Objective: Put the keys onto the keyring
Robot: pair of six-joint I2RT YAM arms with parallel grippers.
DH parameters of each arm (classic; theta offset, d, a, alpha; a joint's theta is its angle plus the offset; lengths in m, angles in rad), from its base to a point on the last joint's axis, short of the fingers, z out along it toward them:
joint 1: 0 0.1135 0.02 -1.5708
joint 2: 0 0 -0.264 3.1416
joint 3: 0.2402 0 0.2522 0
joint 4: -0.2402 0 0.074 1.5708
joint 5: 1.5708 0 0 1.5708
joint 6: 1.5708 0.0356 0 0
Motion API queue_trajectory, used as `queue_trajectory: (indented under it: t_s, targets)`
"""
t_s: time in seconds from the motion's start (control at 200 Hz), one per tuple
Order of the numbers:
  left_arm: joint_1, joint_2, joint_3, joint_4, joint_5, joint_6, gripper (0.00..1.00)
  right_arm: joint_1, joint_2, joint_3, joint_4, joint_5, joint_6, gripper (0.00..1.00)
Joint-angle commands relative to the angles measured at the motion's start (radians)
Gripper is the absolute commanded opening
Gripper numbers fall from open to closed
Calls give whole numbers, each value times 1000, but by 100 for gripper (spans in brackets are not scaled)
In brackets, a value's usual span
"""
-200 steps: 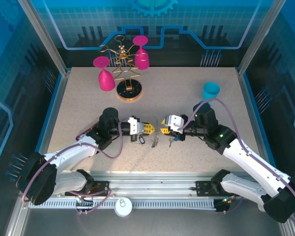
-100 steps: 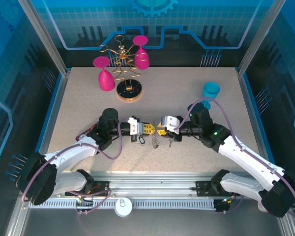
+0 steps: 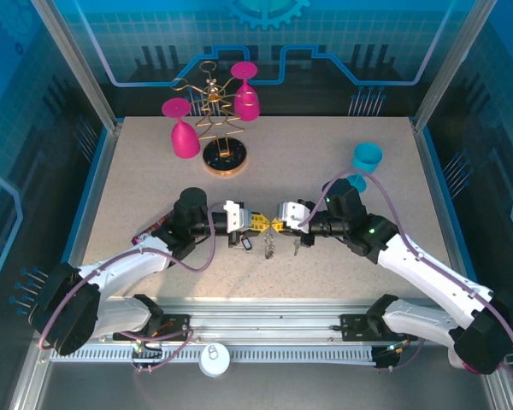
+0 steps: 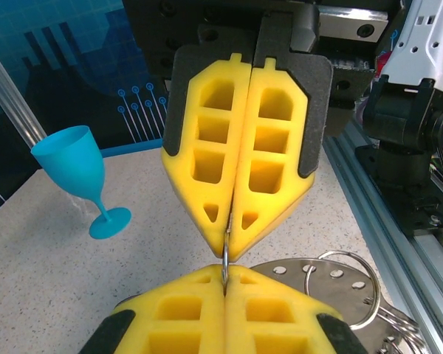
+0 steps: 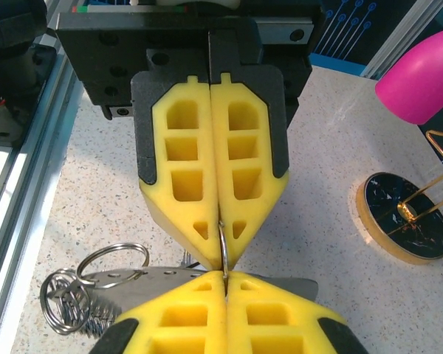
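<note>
Keyring [image 4: 226, 258]: thin wire seen edge-on, held over the near middle of the desk [image 3: 342, 145] | your left end effector [image 3: 263, 224]: clamped shut on it | your right end effector [image 3: 279, 225]: clamped shut on the same wire, tip to tip with the left | split rings [image 5: 63, 299]: hanging just below.

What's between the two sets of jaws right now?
A short stretch of thin metal ring, pinched by the shut left jaws and right jaws, tip to tip; both wrist views show it.
</note>
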Motion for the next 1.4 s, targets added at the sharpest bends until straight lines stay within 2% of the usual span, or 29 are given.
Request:
queue_trajectory:
  t_s: [0.0, 0.07, 0.235, 0.505, 0.67, 0.775, 0.856, 0.881, 0.961, 1.061, 1.201, 1.271, 1.311, 1.396]
  targets:
    - [-8, 9, 37, 22, 29, -10, 0, 20, 10, 32, 6, -21, -6, 0]
    - [-10, 10, 39, 23, 31, -10, 0, 25, 14, 33, 3, -30, -3, 0]
    - [-8, 9, 41, 31, 29, -16, 7, 36, 25, 63, 1, -44, 1, 0]
    - [-8, 4, 40, 39, 27, -23, 8, 49, 30, 65, 8, -49, 17, 0]
    - [-8, 1, 38, 50, 29, -25, 7, 54, 31, 60, 3, -45, 23, 0]
    - [-8, -2, 32, 69, 14, -27, 0, 55, 34, 60, -4, -44, 28, 0]
    - [-9, -8, 25, 85, -7, -32, 0, 55, 32, 58, -6, -23, 35, 0]
    - [-9, -10, 23, 88, -16, -35, 0, 55, 29, 55, 2, -4, 44, 1]
    - [-10, -17, 17, 86, -52, -37, 0, 49, -6, 44, 32, 69, 95, 27]
    - [-9, -25, 17, 55, -111, -30, 0, 33, -73, 17, 52, 228, 228, 41]
    - [-9, -25, 17, 18, -163, -13, 0, 14, -121, -15, 14, 532, 534, 41]
    - [-9, -25, 13, 11, -174, -4, 0, 15, -113, -35, -67, 668, 715, 32]
    - [-10, -23, 14, 10, -186, -11, 0, 14, -95, -38, -135, 750, 852, 31]
    - [-9, -23, 21, 2, -228, -39, 0, 6, -30, -17, -300, 818, 1051, 33]
